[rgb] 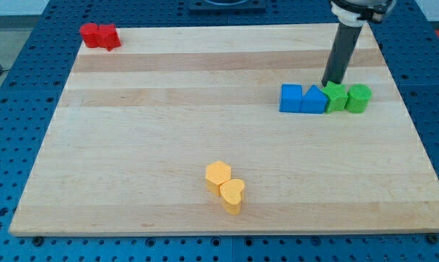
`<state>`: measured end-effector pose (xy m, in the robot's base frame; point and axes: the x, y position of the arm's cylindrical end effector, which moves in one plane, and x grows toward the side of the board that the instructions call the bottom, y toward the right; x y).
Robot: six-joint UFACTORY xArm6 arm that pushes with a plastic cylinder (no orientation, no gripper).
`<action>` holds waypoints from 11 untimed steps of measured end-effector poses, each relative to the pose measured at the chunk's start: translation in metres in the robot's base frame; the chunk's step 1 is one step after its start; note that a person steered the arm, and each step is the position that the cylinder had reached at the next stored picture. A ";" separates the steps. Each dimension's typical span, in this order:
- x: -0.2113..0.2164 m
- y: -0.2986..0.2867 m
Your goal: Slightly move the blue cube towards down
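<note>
The blue cube (pixel 290 98) sits at the view's right on the wooden board (pixel 168 145), the leftmost of a row of touching blocks. Right of it is a blue pentagon-like block (pixel 314 100), then a green star-like block (pixel 336 97) and a green cylinder (pixel 359 98). My tip (pixel 328 84) is just above the row, at the joint between the blue pentagon block and the green star block, up and to the right of the blue cube.
Two red blocks (pixel 100 36) lie at the board's top left corner. A yellow hexagon (pixel 218 174) and a yellow heart (pixel 232 195) touch near the bottom middle. The board's right edge is close to the green cylinder.
</note>
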<state>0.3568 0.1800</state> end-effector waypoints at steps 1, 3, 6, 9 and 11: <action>-0.034 -0.029; -0.020 -0.142; -0.007 -0.100; 0.004 -0.092; 0.024 -0.092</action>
